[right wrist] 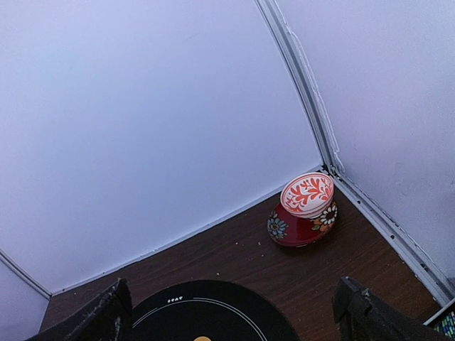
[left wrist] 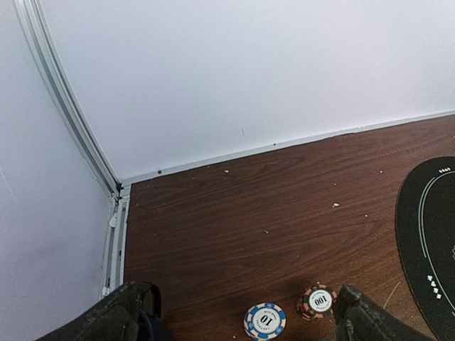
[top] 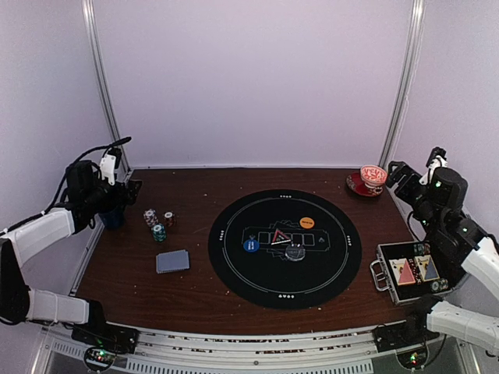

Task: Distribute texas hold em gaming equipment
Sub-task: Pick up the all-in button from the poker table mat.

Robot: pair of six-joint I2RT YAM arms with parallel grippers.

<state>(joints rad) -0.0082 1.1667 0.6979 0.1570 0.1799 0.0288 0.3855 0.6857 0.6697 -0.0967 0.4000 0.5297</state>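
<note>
Woodgrain tabletop (top: pixel 195 195) is enclosed by plain white walls, and a round black mat (top: pixel 234 273) is laid at its centre. On the mat are seen an orange disc (top: pixel 306 222), a blue disc (top: pixel 250 245) and a red triangle marker (top: pixel 279 236). Three stacks of poker chips (top: pixel 158 232) are grouped left of the mat, with the card deck (top: pixel 172 261) just nearer the arms. The left gripper (left wrist: pixel 242 302) is spread wide over the table by the chips, with nothing gripped. The right gripper (right wrist: pixel 233 291) is likewise spread and empty, and faces the cup and saucer (right wrist: pixel 304 210). Both pairs of fingers are cut off by the frame edge. The contents of the open metal case (top: pixel 409 271) cannot be made out clearly.
</note>
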